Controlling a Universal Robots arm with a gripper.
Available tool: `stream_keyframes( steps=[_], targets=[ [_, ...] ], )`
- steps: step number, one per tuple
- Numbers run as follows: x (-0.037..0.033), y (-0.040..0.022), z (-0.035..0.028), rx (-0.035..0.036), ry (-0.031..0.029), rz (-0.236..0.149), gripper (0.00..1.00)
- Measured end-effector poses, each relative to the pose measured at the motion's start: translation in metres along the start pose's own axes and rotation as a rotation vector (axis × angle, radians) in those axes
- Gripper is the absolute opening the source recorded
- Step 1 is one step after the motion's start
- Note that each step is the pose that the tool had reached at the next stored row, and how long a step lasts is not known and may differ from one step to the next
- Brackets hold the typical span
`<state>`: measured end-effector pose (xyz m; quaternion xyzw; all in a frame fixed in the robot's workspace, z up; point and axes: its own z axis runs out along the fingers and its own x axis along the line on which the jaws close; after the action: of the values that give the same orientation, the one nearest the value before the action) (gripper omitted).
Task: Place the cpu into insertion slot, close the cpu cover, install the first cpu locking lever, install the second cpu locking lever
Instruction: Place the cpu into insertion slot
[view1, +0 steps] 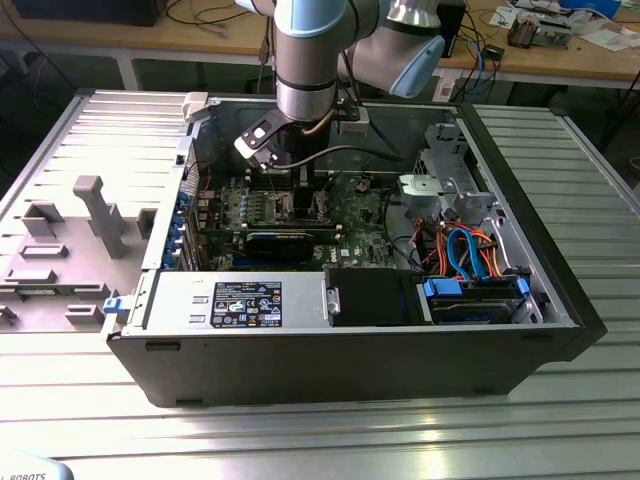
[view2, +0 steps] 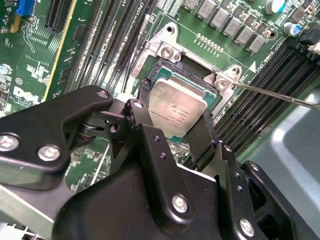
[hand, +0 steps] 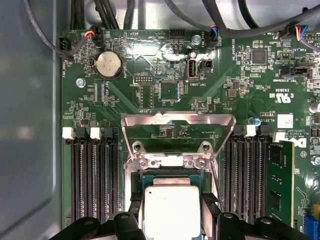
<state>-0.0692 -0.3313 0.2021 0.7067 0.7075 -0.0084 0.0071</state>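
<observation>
- At the exterior view's left, a grey moulded panel (view1: 70, 240) lies on the ribbed metal worktop (view1: 560, 420).
- Mid-view, the arm reaches into the open computer case (view1: 350, 350).
- The pincer (view2: 175, 117) grasps the cpu (view2: 177, 105), with its fingers (view2: 137, 115) on opposite edges.
- The cpu is held over the insertion slot (view2: 165, 65); whether it is seated, I cannot tell.
- The cpu cover (hand: 177, 131) stands flipped open.
- At the exterior view's right are blue and orange cables (view1: 465, 250).

Top of cpu (hand: 172, 210): dull grey metal, matt, faintly brushed. cpu cover (hand: 177, 131): bright silver sheet metal, shiny. Pincer (view2: 172, 117): matt black, w/ glossy metal screws (view2: 179, 202). Board (hand: 240, 75): green, glossy lacquer. Tabletop (view1: 560, 420): ribbed pale metal, satin sheen. PC case (view1: 350, 365): dark, matt outer wall.
</observation>
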Motion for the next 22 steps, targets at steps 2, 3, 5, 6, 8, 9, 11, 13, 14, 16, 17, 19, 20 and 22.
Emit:
stream_keyframes(
  steps=[2, 3, 5, 6, 8, 9, 11, 13, 14, 16, 17, 19, 20, 22],
  targets=[
    [0.0001, 0.0004, 0.0004, 0.0003, 0.0001, 0.006, 0.54],
    [0.0001, 0.0011, 0.0006, 0.0004, 0.0002, 0.006, 0.54],
    [0.0, 0.0026, 0.0008, 0.0011, 0.0001, 0.006, 0.54],
    [0.0, 0.003, 0.0014, 0.0016, 0.0, 0.006, 0.54],
    [0.0001, 0.0017, 0.0022, 0.0016, 0.0001, 0.006, 0.54],
    [0.0001, -0.0001, 0.0024, 0.0013, 0.0004, 0.006, 0.54],
    [0.0001, -0.0007, 0.0026, 0.0016, 0.0, 0.006, 0.54],
    [0.0, -0.0007, 0.0026, 0.0017, -0.0001, 0.006, 0.54],
    [0.0, -0.0002, 0.0027, 0.0016, 0.0, 0.006, 0.54],
    [0.0001, 0.0008, 0.003, 0.0016, 0.0, 0.006, 0.54],
    [0.0001, 0.001, 0.0034, 0.0017, 0.0001, 0.006, 0.54],
    [0.0001, 0.001, 0.0037, 0.0019, -0.0001, 0.006, 0.54],
    [0.0001, 0.0011, 0.0039, 0.0019, 0.0001, 0.006, 0.54],
    [0.0001, 0.0011, 0.0047, 0.0019, 0.0013, 0.006, 0.54]
  ],
)
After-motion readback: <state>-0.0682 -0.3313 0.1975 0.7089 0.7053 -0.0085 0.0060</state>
